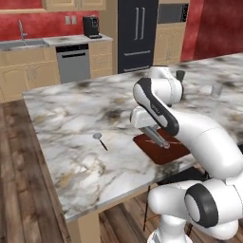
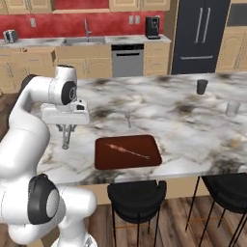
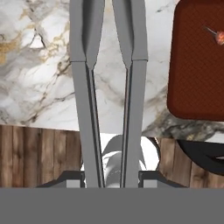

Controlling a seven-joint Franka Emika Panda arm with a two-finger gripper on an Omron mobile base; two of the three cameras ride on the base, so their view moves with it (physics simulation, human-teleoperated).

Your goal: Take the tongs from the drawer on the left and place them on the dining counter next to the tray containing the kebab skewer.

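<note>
My gripper (image 2: 67, 126) is shut on the tongs (image 2: 65, 137), which hang down from it over the near edge of the dining counter (image 2: 183, 125), left of the tray (image 2: 127, 152). In the hand view the tongs (image 3: 86, 87) run as two long grey arms away from my gripper (image 3: 111, 178), with marble under their far ends and the tray (image 3: 197, 78) to their right. The kebab skewer (image 2: 128, 150) lies across the dark reddish-brown tray. From the left base view, the tongs (image 1: 159, 140) slant down in front of the tray (image 1: 166, 153). The drawer is out of view.
A small round-headed spoon (image 1: 99, 140) lies on the marble left of the tray. A dark cup (image 2: 201, 87) and a pale cup (image 2: 232, 108) stand at the far right. Black stools (image 2: 136, 195) sit under the counter's near edge, above wood floor.
</note>
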